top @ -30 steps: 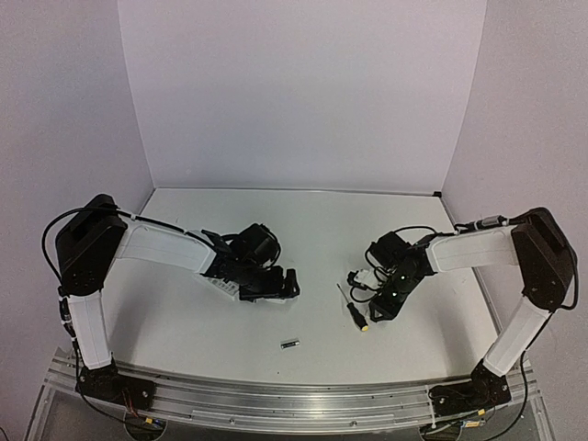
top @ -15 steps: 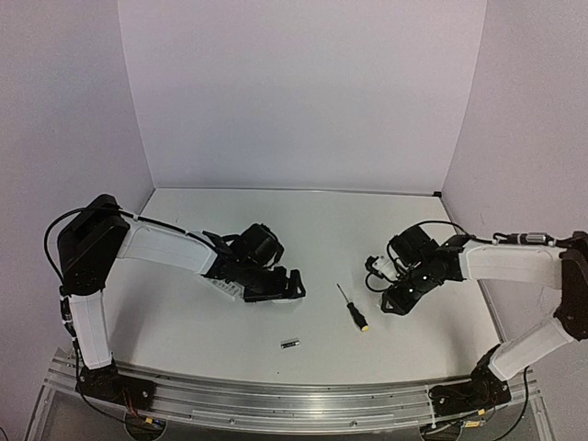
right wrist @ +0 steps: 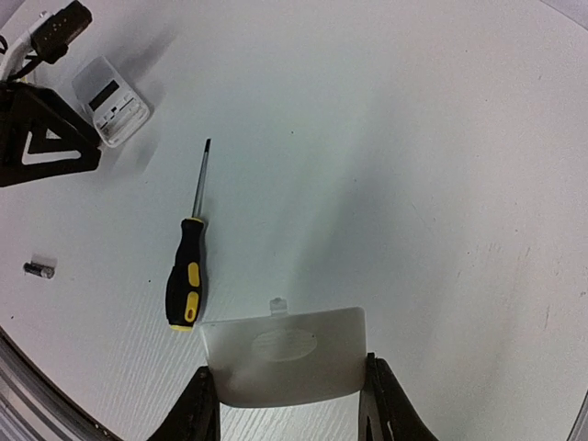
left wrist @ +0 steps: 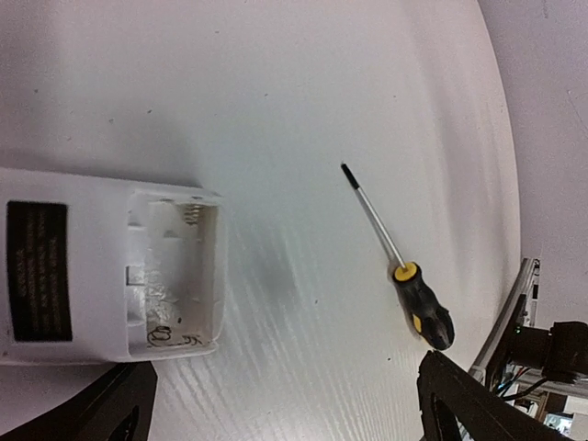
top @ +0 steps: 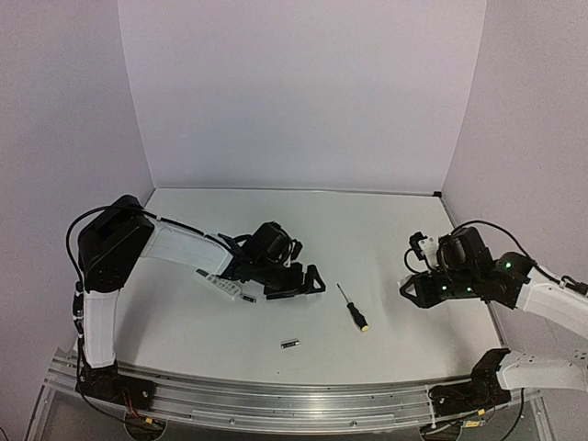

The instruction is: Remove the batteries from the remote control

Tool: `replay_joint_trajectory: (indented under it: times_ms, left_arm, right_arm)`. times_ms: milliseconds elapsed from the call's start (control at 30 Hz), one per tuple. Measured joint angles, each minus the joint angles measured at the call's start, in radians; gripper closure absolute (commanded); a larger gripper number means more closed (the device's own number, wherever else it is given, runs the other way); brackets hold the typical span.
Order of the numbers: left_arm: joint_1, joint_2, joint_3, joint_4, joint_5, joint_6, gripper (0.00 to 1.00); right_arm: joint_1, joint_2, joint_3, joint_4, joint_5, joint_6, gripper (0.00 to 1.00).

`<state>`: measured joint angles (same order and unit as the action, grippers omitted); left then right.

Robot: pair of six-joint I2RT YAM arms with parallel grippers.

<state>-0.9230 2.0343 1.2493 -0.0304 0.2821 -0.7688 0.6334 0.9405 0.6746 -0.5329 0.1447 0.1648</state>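
The white remote control [left wrist: 92,271] lies back-up with its battery compartment [left wrist: 179,276] uncovered, and I see no cell in it. In the top view the remote control [top: 219,286] sits mostly hidden under my left gripper [top: 303,283], which is open and empty; its dark fingers [left wrist: 478,404] frame bare table. One battery [top: 290,344] lies loose toward the front edge, also seen as the battery [right wrist: 39,269] in the right wrist view. My right gripper [right wrist: 289,397] is shut on the flat white cover piece [right wrist: 285,354], held above the table at the right [top: 415,290].
A black-and-yellow-handled screwdriver [top: 352,308] lies between the two grippers, tip pointing to the back; the same screwdriver [right wrist: 188,266] lies just left of the held cover. The aluminium rail [top: 294,404] runs along the front edge.
My right arm has drawn back to the right with the cover, away from the screwdriver. My left gripper has slid right, and the remote has shifted with it.
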Motion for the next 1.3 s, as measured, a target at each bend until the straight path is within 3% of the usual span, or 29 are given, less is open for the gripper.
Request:
replay_joint_trajectory:
  times_ms: [333, 567, 767, 933, 1300]
  left_arm:
    - [-0.001, 0.034, 0.050, 0.007, 0.023, -0.001, 0.00]
    - [0.020, -0.242, -0.124, -0.136, -0.040, 0.031, 0.00]
    - [0.237, -0.426, -0.206, -0.155, -0.048, 0.039, 0.00]
    - [0.368, -0.352, -0.193, -0.168, 0.004, 0.068, 0.03]
    - [0.380, -0.158, -0.108, -0.213, 0.090, 0.119, 0.30]
  right_arm:
    - [0.000, 0.060, 0.007, -0.043, -0.039, -0.019, 0.84]
    - [0.000, 0.305, 0.170, -0.069, -0.189, -0.203, 0.83]
    - [0.007, 0.587, 0.410, -0.078, -0.314, -0.422, 0.82]
    - [0.027, 0.817, 0.615, -0.081, -0.379, -0.569, 0.82]
    - [0.062, 1.141, 0.926, -0.131, -0.384, -0.759, 0.83]
